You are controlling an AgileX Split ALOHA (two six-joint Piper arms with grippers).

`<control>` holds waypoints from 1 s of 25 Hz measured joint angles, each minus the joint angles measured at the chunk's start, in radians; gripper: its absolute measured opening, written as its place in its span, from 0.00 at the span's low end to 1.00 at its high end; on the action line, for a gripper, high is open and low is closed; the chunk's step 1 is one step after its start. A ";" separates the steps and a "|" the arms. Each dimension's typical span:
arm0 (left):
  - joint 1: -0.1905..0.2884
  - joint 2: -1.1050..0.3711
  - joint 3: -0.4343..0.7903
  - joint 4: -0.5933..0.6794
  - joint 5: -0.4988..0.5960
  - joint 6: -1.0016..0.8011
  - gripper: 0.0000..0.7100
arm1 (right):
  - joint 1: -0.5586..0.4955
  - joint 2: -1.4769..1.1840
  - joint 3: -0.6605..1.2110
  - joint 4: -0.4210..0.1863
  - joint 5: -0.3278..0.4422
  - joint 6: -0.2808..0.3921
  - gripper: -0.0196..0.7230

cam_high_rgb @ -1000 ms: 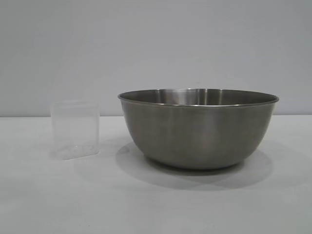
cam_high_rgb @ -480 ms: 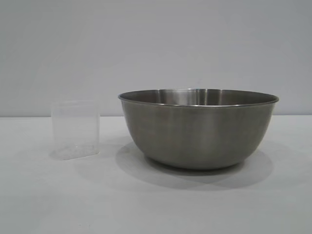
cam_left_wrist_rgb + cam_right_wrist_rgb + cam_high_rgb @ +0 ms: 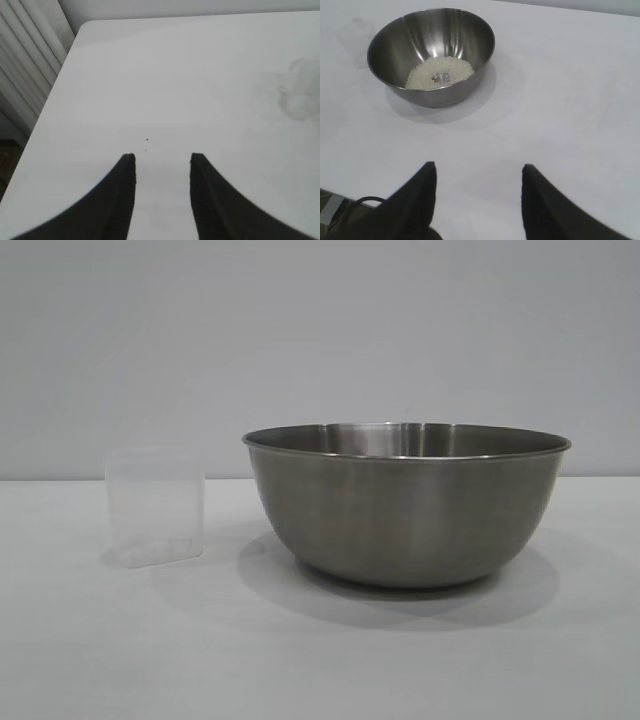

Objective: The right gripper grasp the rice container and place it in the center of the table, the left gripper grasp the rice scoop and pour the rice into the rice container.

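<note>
1. Judging handling: the rice container [image 3: 406, 505] is rigid steel and probably slick on its curved wall, so the thin rolled rim looks like the only workable hold, one finger inside and one outside.
2. The rice scoop [image 3: 155, 507] looks light, thin-walled and easy to tip or squash; take it gently across the body or by the handle. No handle shows in the exterior view.
3. Looks: the container is a wide brushed-grey bowl at centre-right of the exterior frame, standing on the table [image 3: 320, 670]. In the upper left of the right wrist frame, the rice [image 3: 439, 73] lies as a pale heap on its floor.
4. The scoop is a clear, squarish cup at left of the exterior frame, upright, just beside the bowl and not touching it. It looks empty.
5. Left gripper [image 3: 162, 162]: jaws apart, nothing between them, over bare table; the scoop is a faint blur at the right edge.
6. Right gripper [image 3: 477, 172]: jaws wide apart, empty, well short of the bowl.
</note>
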 joint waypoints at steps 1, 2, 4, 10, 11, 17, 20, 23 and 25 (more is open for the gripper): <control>0.000 -0.024 0.000 -0.002 0.021 0.002 0.31 | 0.000 0.000 0.000 0.000 0.000 -0.003 0.53; 0.000 -0.041 0.004 -0.002 0.039 0.002 0.31 | 0.000 0.000 0.000 0.000 0.000 -0.010 0.53; 0.000 -0.049 0.012 -0.007 0.066 0.004 0.31 | 0.000 0.000 0.000 0.011 0.000 -0.036 0.53; -0.002 -0.049 0.018 -0.048 0.073 0.024 0.31 | 0.000 -0.020 0.000 0.050 0.000 -0.106 0.53; -0.002 -0.049 0.018 -0.052 0.073 0.026 0.31 | 0.000 -0.030 0.000 0.051 0.000 -0.107 0.53; -0.002 -0.049 0.018 -0.052 0.073 0.026 0.31 | 0.000 -0.038 0.000 0.051 0.000 -0.106 0.53; -0.002 -0.049 0.018 -0.052 0.073 0.026 0.31 | 0.000 -0.038 0.000 0.044 0.000 -0.097 0.53; -0.002 -0.049 0.018 -0.052 0.073 0.026 0.31 | 0.000 -0.038 0.000 0.038 0.000 -0.089 0.53; -0.002 -0.049 0.018 -0.052 0.073 0.026 0.31 | 0.000 -0.038 0.000 0.038 0.000 -0.085 0.53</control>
